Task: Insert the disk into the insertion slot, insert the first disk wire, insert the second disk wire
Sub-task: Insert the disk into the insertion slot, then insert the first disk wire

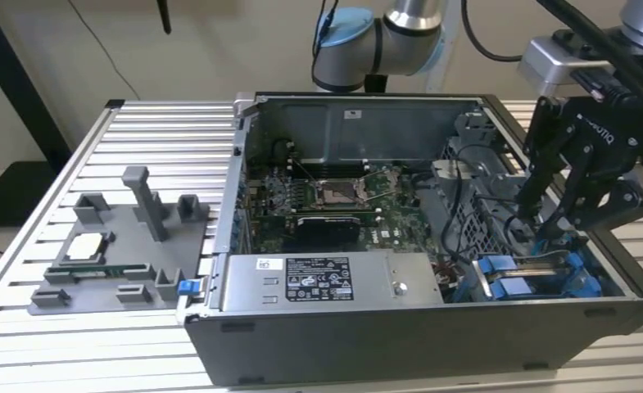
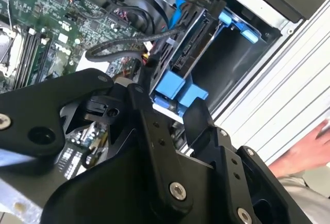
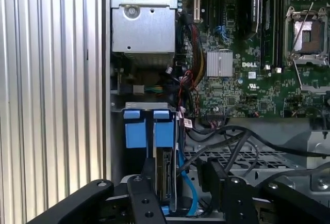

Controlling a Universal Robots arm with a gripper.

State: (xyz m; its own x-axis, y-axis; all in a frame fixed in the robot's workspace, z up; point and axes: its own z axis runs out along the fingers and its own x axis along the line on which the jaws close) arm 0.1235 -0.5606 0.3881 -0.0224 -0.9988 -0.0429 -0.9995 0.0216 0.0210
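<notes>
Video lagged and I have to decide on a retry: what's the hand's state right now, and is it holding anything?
The hand is open, one finger on each side of the disk, not clamped on it.

Computer case [image 1: 409, 344]: on slatted table [image 1: 26, 352], exterior view. Motherboard [image 1: 343, 196]: in case, centre. Power supply [image 1: 321, 282]: at motherboard's 6 o'clock. Insertion slot [image 1: 523, 278]: at motherboard's 4 o'clock, disk [image 3: 164, 175] in it. Gripper [image 1: 536, 228]: over slot. Parts fixture [image 1: 124, 246]: on table, at case's 9 o'clock.
</notes>
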